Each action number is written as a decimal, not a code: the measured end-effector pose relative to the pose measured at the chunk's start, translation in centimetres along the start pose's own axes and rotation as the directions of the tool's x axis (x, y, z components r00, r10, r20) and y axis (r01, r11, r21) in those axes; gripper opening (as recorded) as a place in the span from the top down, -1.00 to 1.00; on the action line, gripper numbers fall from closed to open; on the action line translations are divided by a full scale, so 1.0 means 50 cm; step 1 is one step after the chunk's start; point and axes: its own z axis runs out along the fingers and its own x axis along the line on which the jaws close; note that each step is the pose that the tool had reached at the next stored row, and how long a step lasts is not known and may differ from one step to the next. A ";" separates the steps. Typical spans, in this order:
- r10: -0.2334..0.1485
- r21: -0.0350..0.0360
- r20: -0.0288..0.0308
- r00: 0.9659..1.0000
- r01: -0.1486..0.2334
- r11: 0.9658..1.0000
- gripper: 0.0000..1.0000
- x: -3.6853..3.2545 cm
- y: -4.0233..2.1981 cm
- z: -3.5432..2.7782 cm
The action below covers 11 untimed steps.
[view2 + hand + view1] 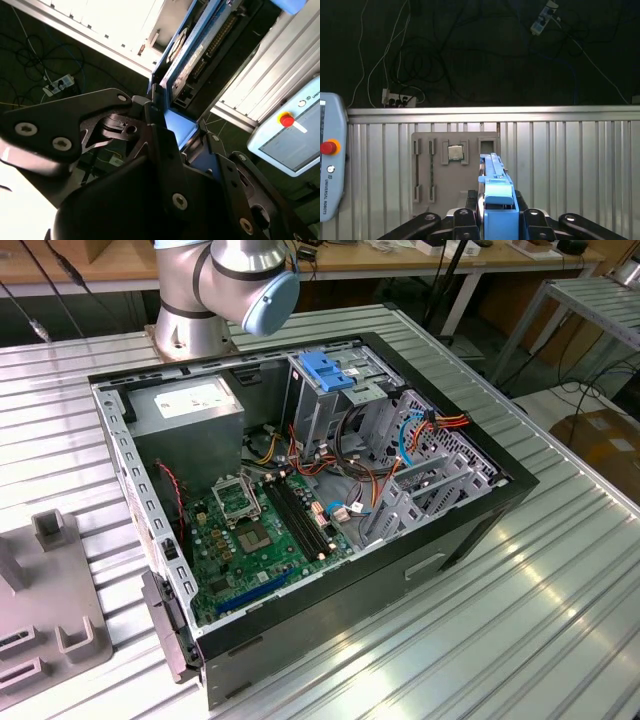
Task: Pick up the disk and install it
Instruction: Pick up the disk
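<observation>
My fingers (473,201) are pinched on the disk (496,200), holding it edge-on by its flat faces and clear of everything else. The picking-up looks done, and the installing, I judge, not yet begun. In the first wrist view its blue rail (495,172) runs away from me, smooth moulded plastic. In the second wrist view the disk (210,45) reads as a thin grey-metal slab with a pale label and a row of connector pins, framed in blue. Past it lies the desk (560,165), a ribbed aluminium top, with a matte grey fixture plate (436,170) near its edge. In the exterior view the open case (400,580) lies on its side mid-desk, a black steel shell around a green board. Its bare-metal drive cage (318,415), topped by a blue latch (325,370), stands toward the far edge. Seating the disk, I reckon, calls for rails square to the cage's guides and a straight, gentle slide clear of the loose cables (385,475).
</observation>
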 end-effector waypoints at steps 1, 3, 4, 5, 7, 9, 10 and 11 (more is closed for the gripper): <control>0.000 0.000 0.000 1.000 0.000 1.000 0.26 0.000 -0.001 0.000; 0.000 0.000 0.000 1.000 0.000 1.000 0.26 0.000 -0.006 0.000; 0.000 0.000 0.000 1.000 0.000 1.000 0.26 0.000 -0.010 0.000; 0.000 0.000 0.000 1.000 0.000 1.000 0.26 0.000 -0.013 0.000; 0.000 0.000 0.000 1.000 0.000 1.000 0.26 0.000 -0.020 0.000; 0.000 0.000 0.000 1.000 0.000 1.000 0.26 0.000 -0.027 -0.001; 0.000 0.000 0.000 1.000 0.000 1.000 0.26 0.000 -0.030 -0.001; 0.000 0.000 0.000 1.000 0.000 1.000 0.26 0.000 -0.033 -0.001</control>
